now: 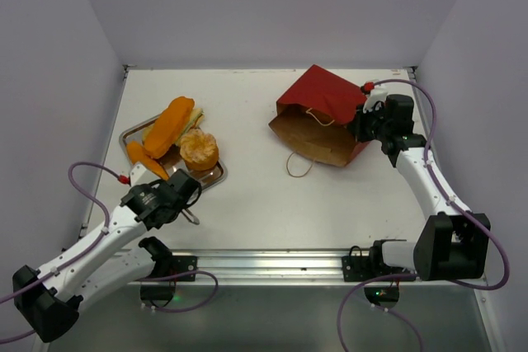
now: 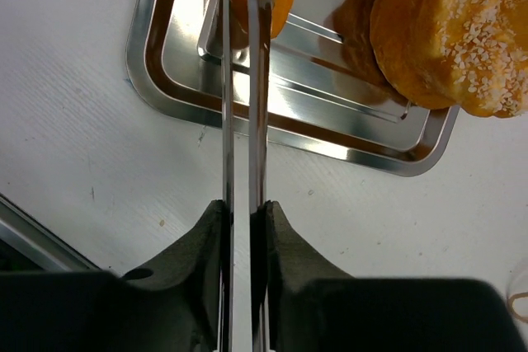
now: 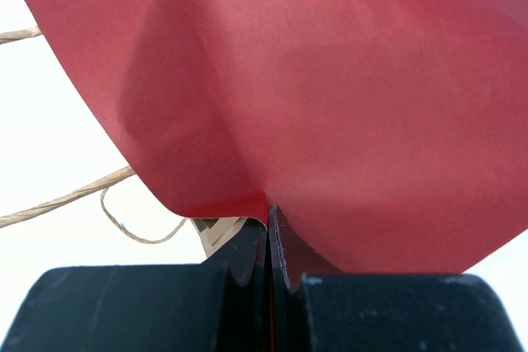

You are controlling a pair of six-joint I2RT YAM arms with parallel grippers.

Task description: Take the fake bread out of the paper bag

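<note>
left gripper (image 2: 243, 213): we find it clenched on the metal tongs (image 2: 261, 105), whose 2 arms reach over the tray (image 2: 145, 63).
right gripper (image 3: 270, 241): we find it pinching the paper bag (image 3: 330, 80) by its red wall.
fake bread (image 1: 169, 124): piled on the tray, left side, well apart from the paper bag.
paper bag position: on its side, far right.

1 dark red paper bag (image 1: 326, 109) at 2 o'clock; 1 metal tray (image 1: 128, 133) at 9 o'clock bearing 2 long orange rolls (image 1: 169, 121) (image 1: 147, 161), 1 round bun (image 1: 200, 148), 1 pale-yellow wedge (image 1: 196, 116); 1 metal tongs (image 2: 257, 121).
</note>
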